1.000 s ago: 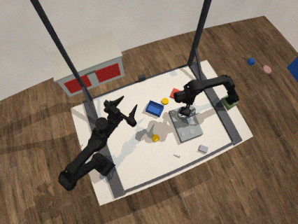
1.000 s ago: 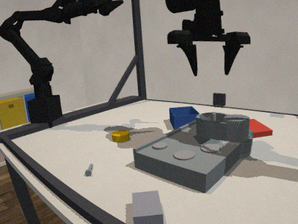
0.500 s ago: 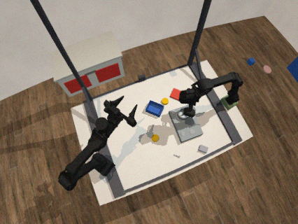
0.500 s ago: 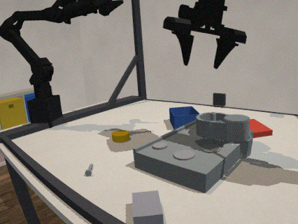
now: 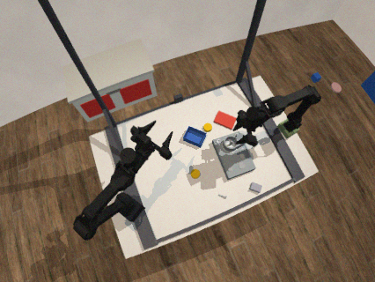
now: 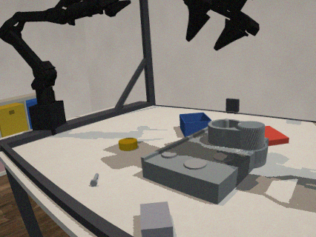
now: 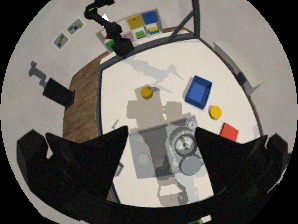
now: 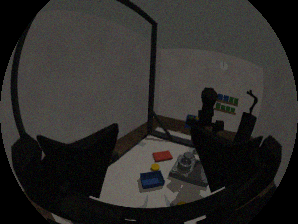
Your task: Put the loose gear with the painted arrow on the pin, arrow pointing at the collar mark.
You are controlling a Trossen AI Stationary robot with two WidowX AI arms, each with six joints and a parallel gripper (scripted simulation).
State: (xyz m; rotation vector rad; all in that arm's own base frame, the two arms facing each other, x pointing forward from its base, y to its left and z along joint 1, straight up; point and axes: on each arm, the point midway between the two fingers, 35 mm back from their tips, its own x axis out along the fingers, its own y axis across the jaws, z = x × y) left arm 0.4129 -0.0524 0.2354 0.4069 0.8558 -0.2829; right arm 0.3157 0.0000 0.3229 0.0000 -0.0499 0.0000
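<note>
The grey fixture block [image 5: 233, 158] lies right of the table's middle. At its far end a round collar [image 6: 256, 153] carries a grey ring [image 6: 224, 131] and a toothed grey gear side by side. The gear also shows in the left wrist view [image 7: 182, 144]. I cannot make out the arrow or the mark. My left gripper [image 5: 246, 133] [image 6: 205, 41] is open and empty, high above the fixture, touching nothing. My right gripper [image 5: 162, 129] [image 6: 111, 5] is open and empty, raised high over the table's left part.
A blue tray [image 5: 194, 136], a red tile [image 5: 224, 119] and two yellow pucks [image 5: 207, 127] [image 5: 195, 174] lie around the fixture. A small grey cube [image 5: 255, 187] and a bolt [image 6: 94, 180] sit near the front edge. Dark frame posts [image 6: 146, 52] stand at the back.
</note>
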